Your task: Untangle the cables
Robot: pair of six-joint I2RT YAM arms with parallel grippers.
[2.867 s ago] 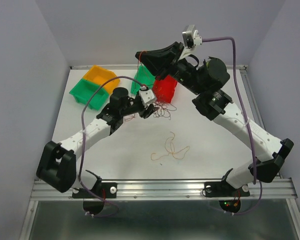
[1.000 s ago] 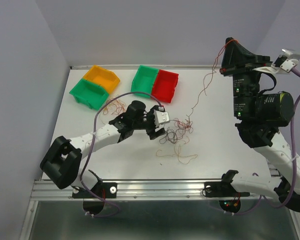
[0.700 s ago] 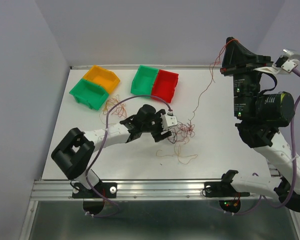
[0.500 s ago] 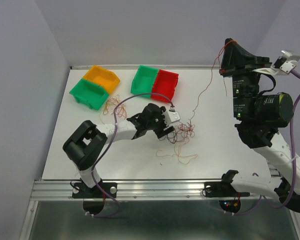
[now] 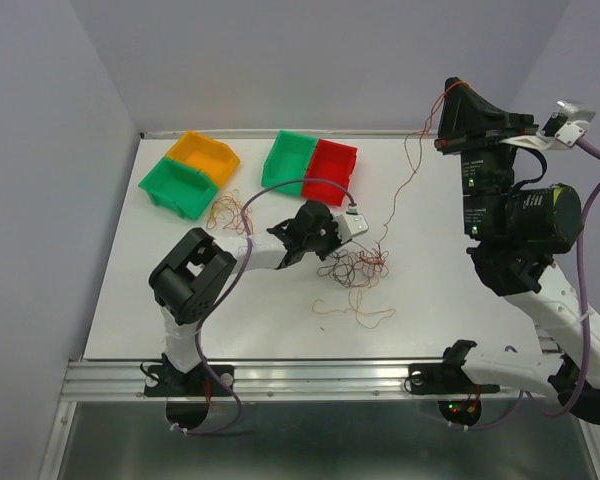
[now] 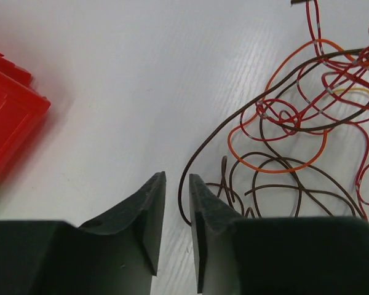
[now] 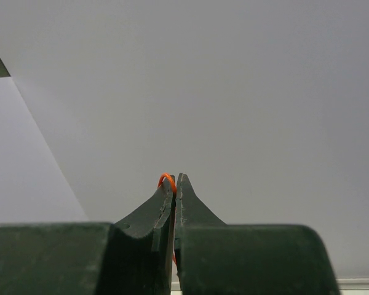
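Cables (image 5: 355, 268) sit mostly in one loose tangle of red, orange and dark loops on the counter (image 5: 180, 300), about mid-counter, just right of the left hand (image 5: 330, 245). A smaller bunch (image 5: 225, 212) lies apart, near the front green bin (image 5: 180, 185), and a pale orange loop (image 5: 358, 312) lies alone nearer the arm bases. One orange strand (image 7: 166, 179) is pinched at the tip of the right hand (image 7: 174, 184), jaws closed tight on it. That hand is held high above the far right of the counter, and the strand hangs from it in a long slack line down to the main tangle. The left hand is low over the counter with its jaws narrow, only a slim gap between them. The bend of a dark brown wire (image 6: 182, 190) lies in that gap close to the right-side finger (image 6: 212, 227). It is not clamped, and whether it touches the finger cannot be told. The rest of the tangle spreads out beyond and to the right of the fingers in the wrist view. The red bin (image 5: 330, 170) is beside the far green bin (image 5: 288, 158), and the orange bin (image 5: 205, 152) is behind the front green one, far left.
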